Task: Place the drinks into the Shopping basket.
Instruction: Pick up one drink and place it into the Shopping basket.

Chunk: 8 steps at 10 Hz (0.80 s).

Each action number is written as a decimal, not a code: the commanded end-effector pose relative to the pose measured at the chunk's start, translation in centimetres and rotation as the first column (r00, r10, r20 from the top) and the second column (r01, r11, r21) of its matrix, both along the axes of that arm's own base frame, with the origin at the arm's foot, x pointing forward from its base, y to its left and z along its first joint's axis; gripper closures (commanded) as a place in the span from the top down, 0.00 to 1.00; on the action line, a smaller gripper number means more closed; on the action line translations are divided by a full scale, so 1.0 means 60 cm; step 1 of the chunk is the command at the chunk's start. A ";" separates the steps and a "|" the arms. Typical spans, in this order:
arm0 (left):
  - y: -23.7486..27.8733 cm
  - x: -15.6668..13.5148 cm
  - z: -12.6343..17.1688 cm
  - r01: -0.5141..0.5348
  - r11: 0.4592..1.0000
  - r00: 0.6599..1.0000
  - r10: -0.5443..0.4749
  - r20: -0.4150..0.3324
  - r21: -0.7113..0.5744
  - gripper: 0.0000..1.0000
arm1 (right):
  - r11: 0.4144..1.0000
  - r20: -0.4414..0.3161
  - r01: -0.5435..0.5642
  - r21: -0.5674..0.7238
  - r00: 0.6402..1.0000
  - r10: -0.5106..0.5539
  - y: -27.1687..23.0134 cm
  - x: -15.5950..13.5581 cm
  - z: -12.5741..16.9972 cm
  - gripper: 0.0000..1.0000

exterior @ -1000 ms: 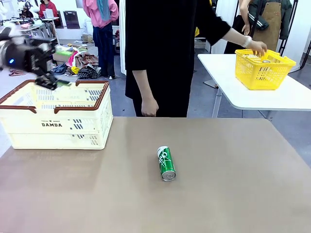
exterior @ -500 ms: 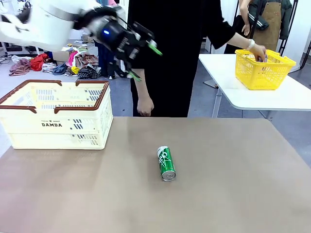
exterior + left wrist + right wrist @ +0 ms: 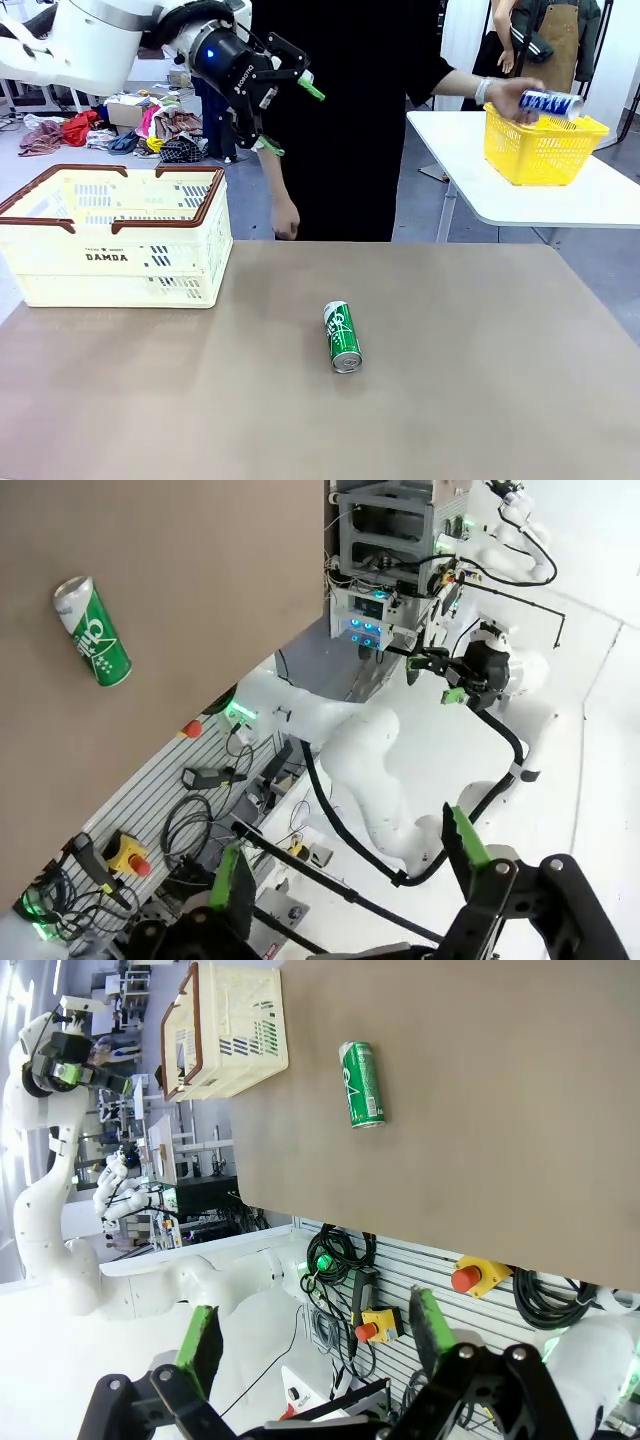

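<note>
I have my left gripper [image 3: 291, 121] hanging wide open and empty high over the table's far side, right of the crate [image 3: 110, 262] at the far-left corner, with the green can [image 3: 342, 336] lying below it mid-table, long axis running far-to-near, while my right gripper [image 3: 312, 1335] is open and empty too.

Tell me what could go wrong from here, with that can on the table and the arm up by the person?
1. The green can lies on its side; a nudge from a gripper could send it rolling.
2. The left gripper hangs open, seemingly close to the person; a quick swing might bump them.
3. The person holds the blue can above the yellow basket, far off to the side, possibly beyond the arms' reach.
</note>
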<state>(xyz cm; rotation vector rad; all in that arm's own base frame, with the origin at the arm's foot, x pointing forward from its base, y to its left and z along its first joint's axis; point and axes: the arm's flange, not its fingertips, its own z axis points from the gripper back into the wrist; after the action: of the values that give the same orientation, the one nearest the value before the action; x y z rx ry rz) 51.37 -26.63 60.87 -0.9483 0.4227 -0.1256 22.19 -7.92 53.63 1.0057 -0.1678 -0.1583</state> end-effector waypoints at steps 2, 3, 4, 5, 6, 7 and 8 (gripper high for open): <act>-0.092 -0.050 -0.085 0.045 0.972 0.991 -0.074 0.114 0.232 1.00 | 1.000 0.027 -0.013 0.022 1.000 0.012 0.000 0.001 0.003 1.00; -0.115 -0.073 -0.117 0.028 0.947 0.989 -0.073 0.130 0.320 1.00 | 1.000 0.027 -0.013 0.022 1.000 0.012 0.000 0.001 0.003 1.00; -0.131 -0.093 -0.137 0.014 0.928 0.986 -0.076 0.152 0.373 1.00 | 1.000 0.027 -0.013 0.022 1.000 0.012 0.000 0.001 0.003 1.00; -0.139 -0.106 -0.152 -0.025 0.904 0.984 -0.053 0.169 0.428 1.00 | 1.000 0.027 -0.013 0.022 1.000 0.012 0.000 0.001 0.003 1.00; -0.092 -0.119 -0.127 0.000 0.938 0.986 -0.057 0.154 0.346 1.00 | 1.000 0.027 -0.013 0.022 1.000 0.012 0.000 0.001 0.003 1.00; 0.023 -0.135 -0.062 0.039 0.986 0.986 -0.065 0.157 0.160 1.00 | 1.000 0.027 -0.013 0.022 1.000 0.012 0.000 0.001 0.003 1.00; 0.134 -0.153 -0.011 0.029 0.992 0.989 -0.046 0.140 0.125 1.00 | 1.000 0.027 -0.013 0.022 1.000 0.012 0.000 0.001 0.003 1.00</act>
<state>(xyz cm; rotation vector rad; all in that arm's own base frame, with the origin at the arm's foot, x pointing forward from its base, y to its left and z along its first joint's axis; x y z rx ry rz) 44.21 -27.13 57.29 -0.7074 0.2966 -0.1973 22.19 -7.92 53.62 1.0053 -0.1674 -0.1589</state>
